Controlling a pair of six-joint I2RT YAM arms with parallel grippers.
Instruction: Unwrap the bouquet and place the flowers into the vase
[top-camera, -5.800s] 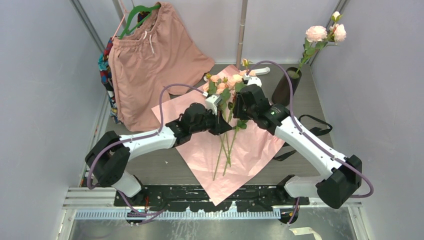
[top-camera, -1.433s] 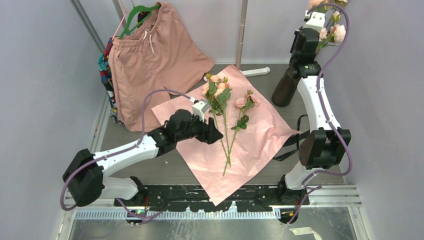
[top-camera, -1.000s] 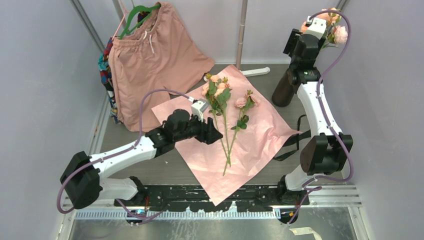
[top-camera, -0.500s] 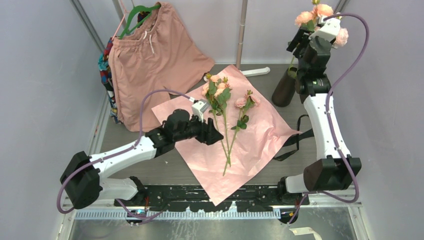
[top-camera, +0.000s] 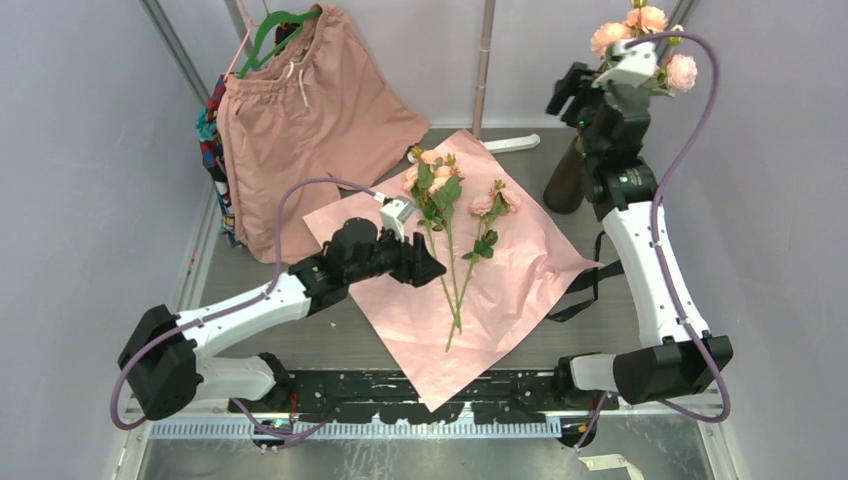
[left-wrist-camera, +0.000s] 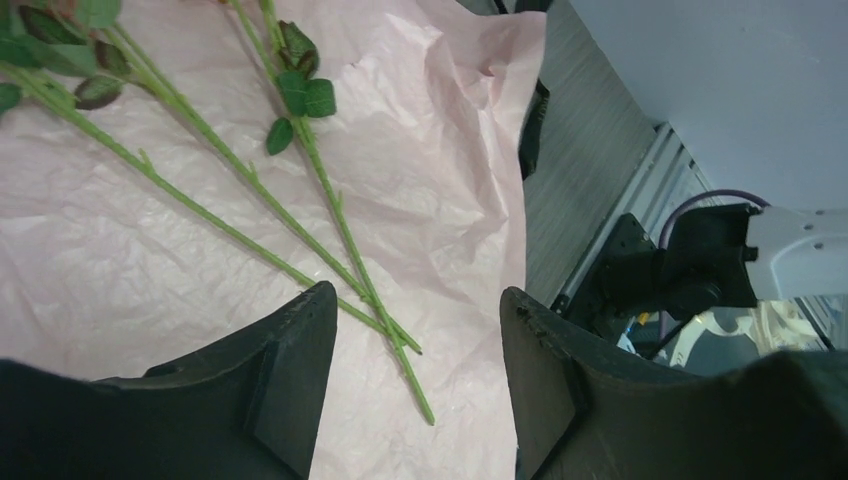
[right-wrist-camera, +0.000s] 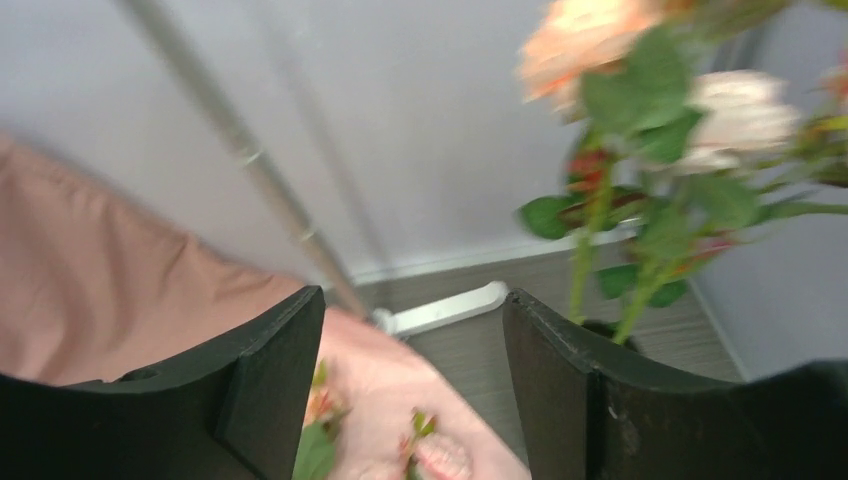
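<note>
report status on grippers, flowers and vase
Left gripper open, empty, low over the paper beside the flowers. Right gripper open, empty, up by the vase, blooms already in it. Nothing in the way.

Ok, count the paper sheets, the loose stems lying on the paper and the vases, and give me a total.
Paper sheet: 1
Loose stems on the paper: 3
Vase: 1
Total: 5
</note>
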